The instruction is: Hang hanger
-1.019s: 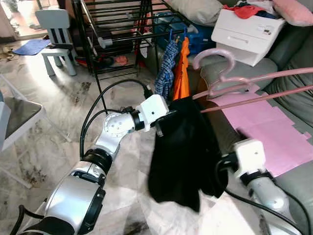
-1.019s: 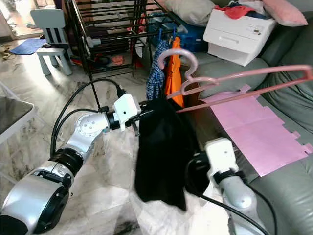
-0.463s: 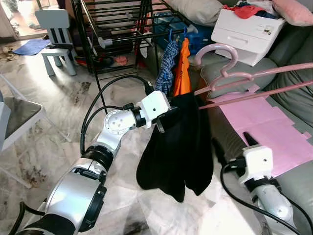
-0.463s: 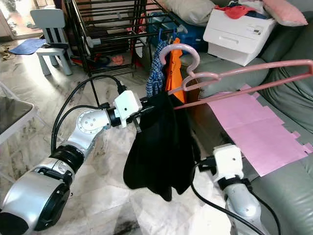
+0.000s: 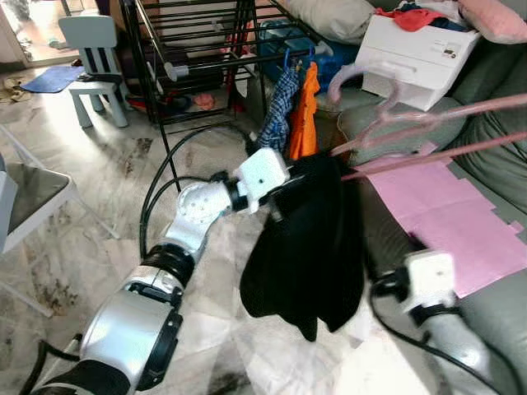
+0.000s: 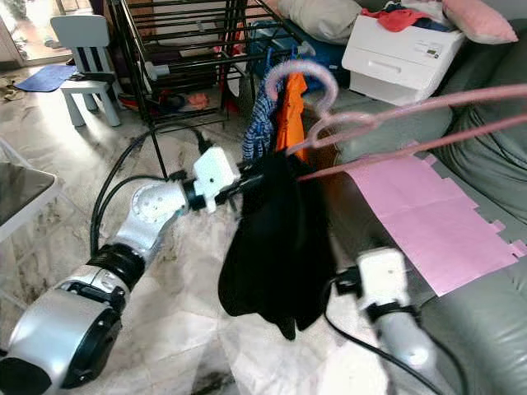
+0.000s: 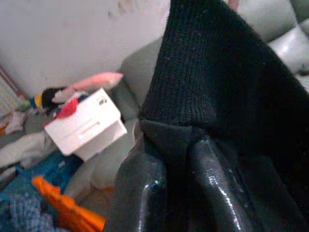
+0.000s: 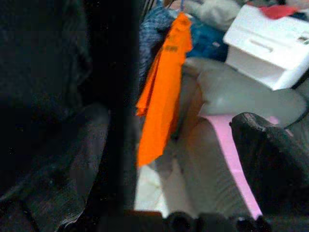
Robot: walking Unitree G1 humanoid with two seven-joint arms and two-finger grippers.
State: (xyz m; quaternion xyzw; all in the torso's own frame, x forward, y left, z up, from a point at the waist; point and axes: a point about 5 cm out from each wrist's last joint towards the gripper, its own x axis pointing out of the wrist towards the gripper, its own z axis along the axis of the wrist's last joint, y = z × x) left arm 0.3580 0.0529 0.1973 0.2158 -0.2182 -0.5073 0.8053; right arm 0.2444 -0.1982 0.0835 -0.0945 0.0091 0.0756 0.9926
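Silver-jointed and bent at the elbow, my left arm is reaching forward and up, its left claw (image 5: 278, 191) pinching the top fold of a black knitted garment (image 5: 309, 247). In the left wrist view both black fingers (image 7: 140, 193) are pressing together on that knit cloth, so this claw is clamping the garment. My right arm is sitting low on the right, its white wrist block level with the garment's lower edge. The right claw (image 8: 193, 145) is spread wide: one finger is lying against the dark cloth and the other is standing well apart, with the orange shirt (image 8: 164, 92) showing between them.

I am seeing the thin pink plastic hanger (image 6: 387, 123) held up in the air above the grey sofa (image 5: 494, 156). Its long axis is running nearly level, rising slightly from the left claw out to the robot's right. Its hook is curling upward at the end near the claw, near the orange shirt and the blue checked cloth (image 5: 278, 115) hanging on the black metal drying rack (image 5: 198, 58). The black garment is draping straight down from the hanger's near end.
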